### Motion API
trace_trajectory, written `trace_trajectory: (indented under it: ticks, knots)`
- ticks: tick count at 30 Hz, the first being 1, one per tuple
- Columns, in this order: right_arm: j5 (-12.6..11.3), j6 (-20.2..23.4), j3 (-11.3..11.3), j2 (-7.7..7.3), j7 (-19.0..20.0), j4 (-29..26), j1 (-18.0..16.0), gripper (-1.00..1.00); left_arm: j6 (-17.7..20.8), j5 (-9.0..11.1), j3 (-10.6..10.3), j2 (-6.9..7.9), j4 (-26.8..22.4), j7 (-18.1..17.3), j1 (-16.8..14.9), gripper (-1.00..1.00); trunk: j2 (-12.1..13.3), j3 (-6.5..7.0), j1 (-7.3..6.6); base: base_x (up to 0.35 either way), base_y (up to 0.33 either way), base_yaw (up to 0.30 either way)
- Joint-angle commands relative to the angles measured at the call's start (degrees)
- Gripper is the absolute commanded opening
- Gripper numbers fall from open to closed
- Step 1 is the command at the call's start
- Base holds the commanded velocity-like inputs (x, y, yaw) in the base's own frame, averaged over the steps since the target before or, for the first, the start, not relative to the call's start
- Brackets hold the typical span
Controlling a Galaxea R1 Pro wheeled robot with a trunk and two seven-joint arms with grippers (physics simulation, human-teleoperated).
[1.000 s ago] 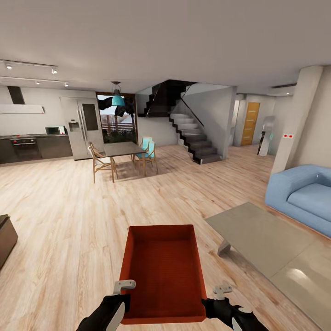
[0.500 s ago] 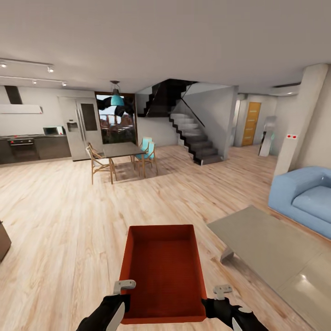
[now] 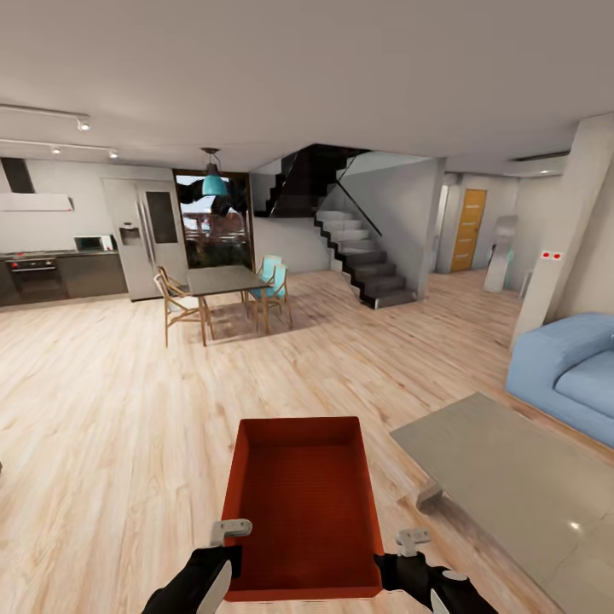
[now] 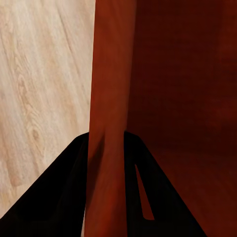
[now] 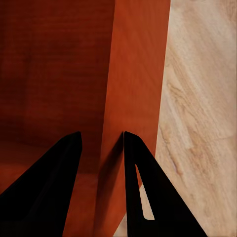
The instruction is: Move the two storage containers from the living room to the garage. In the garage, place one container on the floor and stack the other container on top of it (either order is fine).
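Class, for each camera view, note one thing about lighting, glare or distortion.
Head view: wide-angle stretch bends the pillar, and a glare spot sits on the grey coffee table. Left wrist view: the storage container has a lit wall and a shadowed inside. Right wrist view: the same split, with black silhouetted jaws.

Big open-plan space in front of me. Light wood plank floor (image 3: 102, 409) runs everywhere. Upper left of the frame there's a kitchen with dark cabinets (image 3: 60, 277) and a steel fridge (image 3: 145, 239), ceiling track lights (image 3: 81, 124) above it. Center has a dining table (image 3: 223, 280) with wooden chairs (image 3: 175, 303), a teal pendant lamp (image 3: 215, 182) overhead, and a dark staircase (image 3: 358, 256) behind. An orange door (image 3: 469, 230) sits upper right, with a blue sofa (image 3: 567, 375) and grey coffee table (image 3: 512, 477) lower right.
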Motion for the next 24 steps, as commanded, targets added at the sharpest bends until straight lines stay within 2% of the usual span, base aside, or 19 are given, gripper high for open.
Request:
trace_trajectory:
  ticks: [1,11,24]
  knots:
    - [-0.15,0.47,-0.35,-0.11,1.58,0.04,0.02,-1.0,-2.4,1.05,-0.2,1.78,-0.28,-0.96,-0.03,-1.0,-0.04,-0.02,0.05,0.329,0.0,0.0]
    - [-0.08,0.47,-0.27,-0.11,1.57,0.04,0.02,-1.0,-2.43,1.07,-0.2,1.74,-0.27,-1.06,-0.03,-1.0,-0.04,-0.02,0.05,0.329,0.003,0.0]
    - [-0.15,0.56,-0.26,-0.1,1.58,0.04,0.02,-1.0,-2.43,1.07,-0.2,1.83,-0.29,-1.15,-0.03,-1.0,-0.04,-0.02,0.05,0.277,0.187,0.0]
